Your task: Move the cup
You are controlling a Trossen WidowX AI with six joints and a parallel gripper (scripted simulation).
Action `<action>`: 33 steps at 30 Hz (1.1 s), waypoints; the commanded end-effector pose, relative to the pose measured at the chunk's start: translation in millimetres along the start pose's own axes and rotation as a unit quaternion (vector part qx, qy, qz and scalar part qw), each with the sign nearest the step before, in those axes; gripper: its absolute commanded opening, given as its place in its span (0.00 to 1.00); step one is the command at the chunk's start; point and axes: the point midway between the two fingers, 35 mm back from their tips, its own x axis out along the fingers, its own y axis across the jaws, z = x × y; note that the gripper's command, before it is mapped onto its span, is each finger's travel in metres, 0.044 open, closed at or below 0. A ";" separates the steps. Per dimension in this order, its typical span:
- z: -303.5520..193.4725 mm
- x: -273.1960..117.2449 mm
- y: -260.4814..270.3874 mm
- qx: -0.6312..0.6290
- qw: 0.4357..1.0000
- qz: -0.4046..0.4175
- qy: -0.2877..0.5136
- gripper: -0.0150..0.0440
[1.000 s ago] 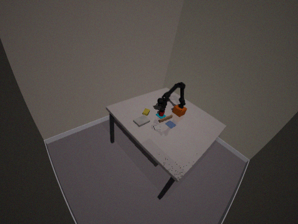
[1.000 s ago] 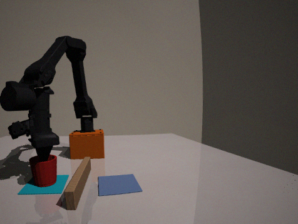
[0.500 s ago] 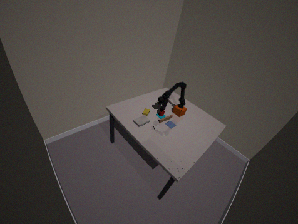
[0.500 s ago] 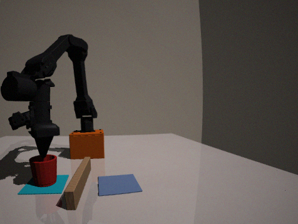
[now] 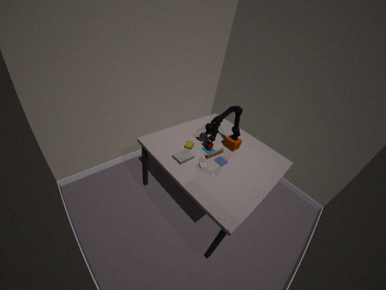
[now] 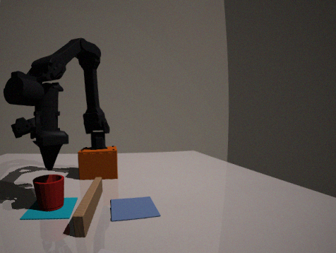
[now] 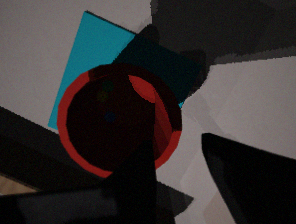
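Note:
The red cup (image 5: 209, 146) (image 6: 50, 193) (image 7: 63, 125) stands upright on the teal pad (image 5: 211, 151) (image 6: 32, 213) (image 7: 92, 45). Faint green and blue marbles (image 7: 110, 117) show in the dark inside of the cup in the wrist view. The blue pad (image 5: 221, 161) (image 6: 134, 209) carries nothing. My gripper (image 5: 212, 140) (image 6: 49, 169) (image 7: 177, 144) is partly open and empty, pointing down with its fingertips just above the cup's rim. In the wrist view one finger overlaps the cup and the other is to its right.
A wooden bar (image 5: 215, 153) (image 6: 88, 205) lies between the two pads. The arm's orange base block (image 5: 233, 142) (image 6: 98, 164) is behind them. A yellow block (image 5: 189, 144), a flat grey slab (image 5: 183, 156) and a small whitish item (image 5: 203, 165) are also on the table.

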 end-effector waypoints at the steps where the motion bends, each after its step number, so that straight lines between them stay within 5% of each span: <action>1: 0.0 0.0 0.0 0.000 1.000 0.000 0.000 0.52; 12: 0.5 -7.4 0.5 0.000 1.000 0.000 -0.001 1.00; 24: -4.5 -63.9 -2.8 0.002 1.000 0.002 -0.005 1.00; 33: -5.7 -59.9 -3.1 0.000 1.000 0.001 -0.001 1.00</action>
